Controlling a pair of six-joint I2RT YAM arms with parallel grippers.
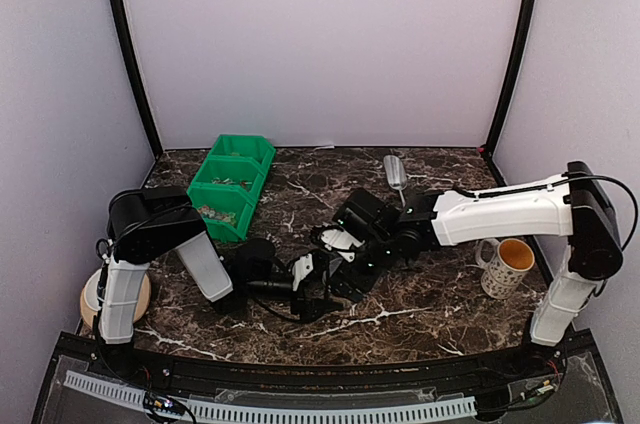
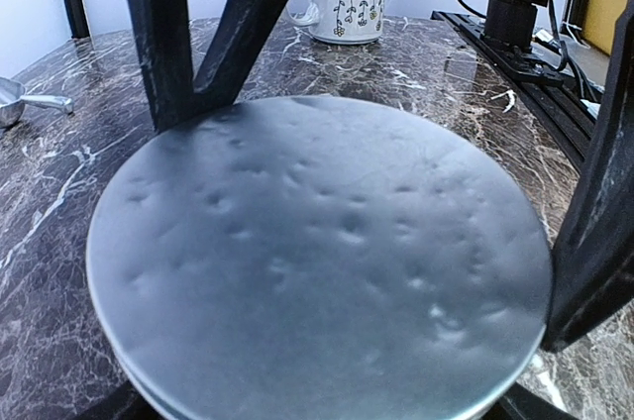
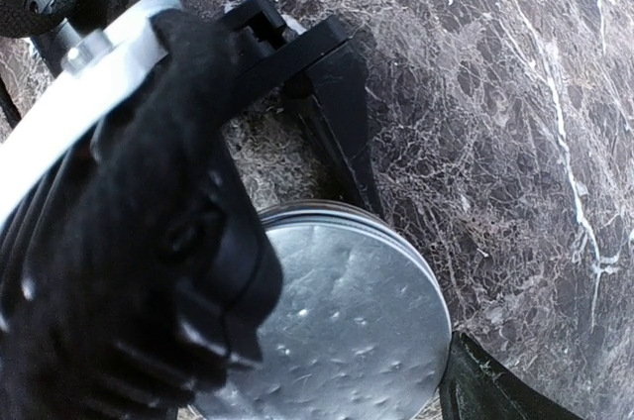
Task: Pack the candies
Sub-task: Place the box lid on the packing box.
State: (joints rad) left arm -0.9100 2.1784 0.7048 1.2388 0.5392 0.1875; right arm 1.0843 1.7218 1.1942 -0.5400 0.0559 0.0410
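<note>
At the desk's [image 1: 420,316] centre, the left end effector [image 2: 369,227] and the right end effector [image 3: 416,286] both clamp wide-spread fingers against the rim of one silver-lidded round tub [image 2: 317,281]; the candies [image 1: 211,211] lie well apart in the green bin [image 1: 228,227] at rear left.

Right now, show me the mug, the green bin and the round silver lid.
mug [image 1: 499,282], top view, its white patterned side.
green bin [image 1: 222,226], top view, its near front wall.
silver lid [image 2: 317,271], left wrist view, middle of its dimpled top.
</note>
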